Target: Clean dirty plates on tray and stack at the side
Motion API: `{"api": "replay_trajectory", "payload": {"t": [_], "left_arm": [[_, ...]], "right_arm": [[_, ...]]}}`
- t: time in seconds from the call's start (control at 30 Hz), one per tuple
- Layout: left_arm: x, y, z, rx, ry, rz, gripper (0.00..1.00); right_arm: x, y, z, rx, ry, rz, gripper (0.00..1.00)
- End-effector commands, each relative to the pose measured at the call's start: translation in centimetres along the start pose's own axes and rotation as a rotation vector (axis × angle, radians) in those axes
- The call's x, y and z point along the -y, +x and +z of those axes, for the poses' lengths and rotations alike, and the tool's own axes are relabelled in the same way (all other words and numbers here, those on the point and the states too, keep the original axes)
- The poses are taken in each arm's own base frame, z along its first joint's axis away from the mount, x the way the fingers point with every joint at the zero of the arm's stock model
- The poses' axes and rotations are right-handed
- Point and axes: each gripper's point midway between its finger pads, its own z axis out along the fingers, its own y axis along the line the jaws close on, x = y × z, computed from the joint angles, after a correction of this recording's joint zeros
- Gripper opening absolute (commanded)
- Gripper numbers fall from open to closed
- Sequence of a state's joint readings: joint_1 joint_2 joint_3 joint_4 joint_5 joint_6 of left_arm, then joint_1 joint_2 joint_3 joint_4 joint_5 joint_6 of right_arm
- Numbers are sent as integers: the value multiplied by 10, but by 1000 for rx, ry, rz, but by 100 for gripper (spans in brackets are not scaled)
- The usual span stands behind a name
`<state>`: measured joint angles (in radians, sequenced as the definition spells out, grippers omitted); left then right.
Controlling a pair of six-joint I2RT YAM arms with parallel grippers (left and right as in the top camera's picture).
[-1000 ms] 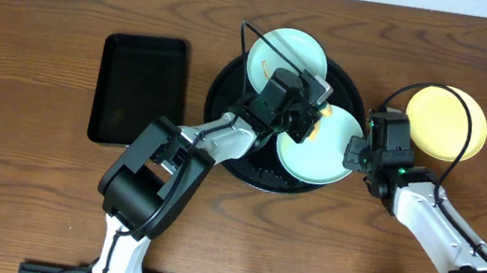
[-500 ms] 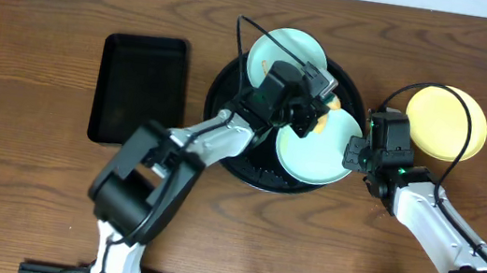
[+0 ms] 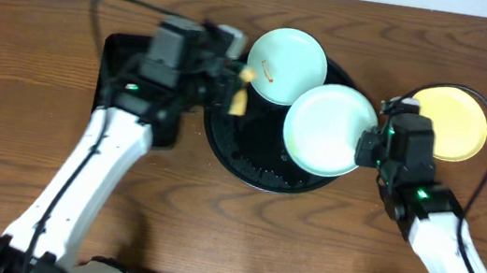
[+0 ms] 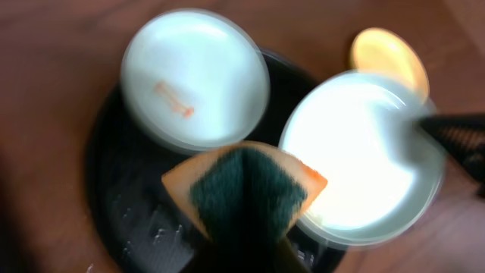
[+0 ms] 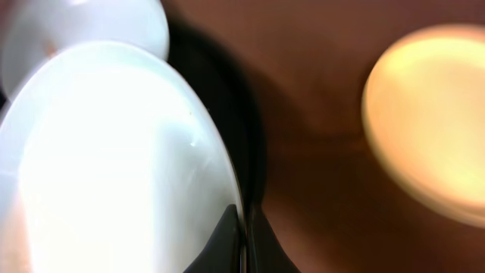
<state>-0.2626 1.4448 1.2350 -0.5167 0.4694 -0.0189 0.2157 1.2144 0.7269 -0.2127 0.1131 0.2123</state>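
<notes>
The round black tray sits mid-table. A mint plate with an orange smear lies at its far edge, also in the left wrist view. My right gripper is shut on the rim of a second mint plate, held over the tray's right side; the right wrist view shows its fingers pinching the rim. The yellow plate lies on the table to the right. My left gripper is shut on an orange-and-green sponge above the tray's left edge.
A rectangular black tray lies left of the round tray, partly under my left arm. Bare wooden table runs along the front and at the far left.
My left arm has swung left with the sponge, off the held mint plate to the tray's left edge. My right gripper has lifted that plate and shifted it slightly right.
</notes>
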Motion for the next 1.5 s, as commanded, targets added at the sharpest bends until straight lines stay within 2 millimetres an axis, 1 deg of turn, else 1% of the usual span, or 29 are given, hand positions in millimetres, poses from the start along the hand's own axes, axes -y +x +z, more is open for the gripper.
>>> {"api": "replay_trajectory", "payload": {"t": [0.0, 0.03, 0.07, 0.17, 0.27, 0.3, 0.33, 0.4, 0.47, 0.53, 0.63, 0.67, 0.8, 0.93, 1.03, 1.1, 1.23, 1.33, 1.47], "left_arm": [[-29, 9, -33, -17, -64, -106, 8], [-34, 15, -38, -35, -77, -131, 8], [-42, 26, -44, -68, -96, -171, 8], [-58, 51, -51, -141, -129, -260, 8], [-70, 70, -49, -175, -147, -305, 7], [-74, 78, -45, -190, -148, -306, 8], [-75, 80, -44, -192, -149, -305, 7], [-79, 87, -38, -190, -149, -302, 8], [-83, 96, -29, -189, -149, -301, 8], [-84, 100, -27, -194, -149, -304, 7], [-85, 104, -25, -199, -148, -303, 8], [-85, 105, -25, -201, -148, -300, 7], [-85, 105, -25, -201, -147, -300, 7], [-85, 105, -25, -201, -147, -301, 7], [-85, 105, -25, -201, -147, -301, 7], [-85, 105, -25, -201, -147, -301, 8], [-85, 105, -25, -201, -147, -301, 8], [-85, 104, -25, -197, -147, -299, 8], [-86, 101, -24, -184, -149, -300, 8]], "right_arm": [[6, -36, -30, 149, 50, -73, 1], [9, -41, -35, 174, 73, -91, 1], [11, -47, -41, 200, 105, -116, 1], [14, -54, -52, 242, 221, -203, 1], [1, -58, -59, 279, 304, -308, 1], [-10, -61, -64, 304, 351, -382, 1], [-15, -63, -66, 315, 372, -413, 1], [-30, -68, -73, 356, 457, -514, 1], [-51, -73, -80, 388, 561, -664, 1], [-60, -75, -82, 398, 614, -717, 1], [-74, -78, -79, 410, 686, -784, 1], [-81, -78, -76, 416, 701, -810, 1], [-95, -73, -67, 416, 728, -867, 1], [-97, -74, -62, 435, 733, -829, 1], [-92, -81, -71, 491, 737, -684, 1], [-91, -86, -76, 522, 733, -628, 1], [-88, -88, -77, 524, 737, -618, 1], [-83, -86, -71, 491, 756, -656, 1], [-65, -87, -62, 445, 796, -681, 1]]}}
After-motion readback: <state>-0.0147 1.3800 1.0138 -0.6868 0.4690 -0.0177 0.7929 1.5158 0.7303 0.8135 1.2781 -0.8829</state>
